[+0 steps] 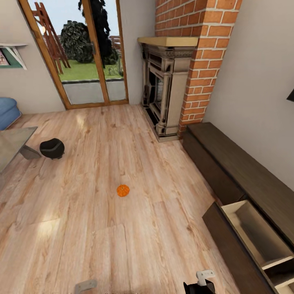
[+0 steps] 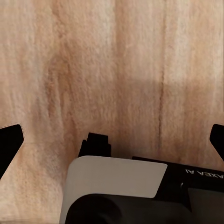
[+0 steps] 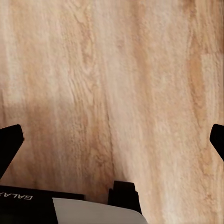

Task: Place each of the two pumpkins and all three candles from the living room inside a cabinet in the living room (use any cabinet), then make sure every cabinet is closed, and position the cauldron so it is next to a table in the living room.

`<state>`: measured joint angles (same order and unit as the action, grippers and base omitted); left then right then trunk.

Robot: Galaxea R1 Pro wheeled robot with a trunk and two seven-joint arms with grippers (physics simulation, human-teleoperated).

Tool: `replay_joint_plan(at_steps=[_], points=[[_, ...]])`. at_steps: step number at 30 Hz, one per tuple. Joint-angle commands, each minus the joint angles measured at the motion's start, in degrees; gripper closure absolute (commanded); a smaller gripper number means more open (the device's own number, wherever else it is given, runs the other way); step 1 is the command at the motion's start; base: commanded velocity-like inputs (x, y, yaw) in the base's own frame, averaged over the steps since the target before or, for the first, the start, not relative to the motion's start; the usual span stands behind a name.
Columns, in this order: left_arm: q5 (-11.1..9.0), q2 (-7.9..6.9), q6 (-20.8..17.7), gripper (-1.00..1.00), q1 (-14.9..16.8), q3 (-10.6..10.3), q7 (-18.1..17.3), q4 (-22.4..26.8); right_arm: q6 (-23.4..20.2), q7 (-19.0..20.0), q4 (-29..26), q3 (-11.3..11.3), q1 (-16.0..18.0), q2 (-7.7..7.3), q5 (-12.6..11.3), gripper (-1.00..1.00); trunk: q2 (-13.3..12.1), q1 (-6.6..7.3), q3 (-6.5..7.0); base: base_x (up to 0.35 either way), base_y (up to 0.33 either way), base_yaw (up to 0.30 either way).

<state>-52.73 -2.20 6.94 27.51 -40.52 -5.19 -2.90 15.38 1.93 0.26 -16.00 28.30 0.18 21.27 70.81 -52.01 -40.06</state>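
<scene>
**Both grippers spread and empty over bare floor; pumpkin alone mid-room**

In the left wrist view the left gripper (image 2: 112, 140) has its fingers spread wide, the dark fingertips (image 2: 9, 142) at opposite edges of the picture, with nothing between them but wooden floor (image 2: 116, 70). The right gripper (image 3: 112, 140) is spread just as wide, also empty, over plain floor planks (image 3: 116, 84). In the head view, small parts of both arms show at the lower edge.

One small orange pumpkin (image 1: 123, 190) lies on the floor (image 1: 102, 228), well apart from everything else, with open planks on all sides. The black cauldron (image 1: 52, 148) sits on the floor far left of the pumpkin, just beside the corner of a glass-topped table (image 1: 14, 141).

The long dark-brown cabinet (image 1: 241, 163) runs along the wall to the right of the pumpkin. One drawer (image 1: 255, 232) is pulled out, its pale inside empty, its dark front jutting into the room; the fronts beyond it, toward the brick fireplace (image 1: 169, 90), sit flush. Beyond the pumpkin, the floor runs unobstructed to the glazed patio door (image 1: 81, 53).
</scene>
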Motion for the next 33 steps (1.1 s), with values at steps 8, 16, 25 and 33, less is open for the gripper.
replay_joint_plan(at_steps=[8, 16, 25, 33], points=[[0.08, 0.08, 0.00, -1.00, 0.00, 0.00, 0.00, 0.00, 0.00, 0.00, 0.00, 0.01, 0.00, 0.00, 0.00, -1.00, 0.00, 0.00, -0.11, 0.000, 0.000, 0.287], [0.09, 0.09, 0.00, -1.00, 0.00, 0.00, 0.00, 0.00, 0.06, 0.03, 0.00, 0.01, 0.00, 0.00, 0.00, -1.00, 0.00, 0.00, 0.21, 0.000, 0.000, 0.207], [0.09, 0.09, 0.00, -1.00, 0.00, 0.00, 0.00, 0.00, 0.08, 0.07, 0.00, 0.01, 0.00, 0.00, 0.00, -1.00, 0.00, 0.00, 0.99, 0.000, 0.000, 0.070], [0.09, 0.09, 0.00, -1.00, 0.00, 0.00, 0.00, 0.00, 0.09, 0.06, 0.00, 0.01, 0.00, 0.00, 0.00, -1.00, 0.00, 0.00, 1.70, 0.000, 0.000, 0.006]])
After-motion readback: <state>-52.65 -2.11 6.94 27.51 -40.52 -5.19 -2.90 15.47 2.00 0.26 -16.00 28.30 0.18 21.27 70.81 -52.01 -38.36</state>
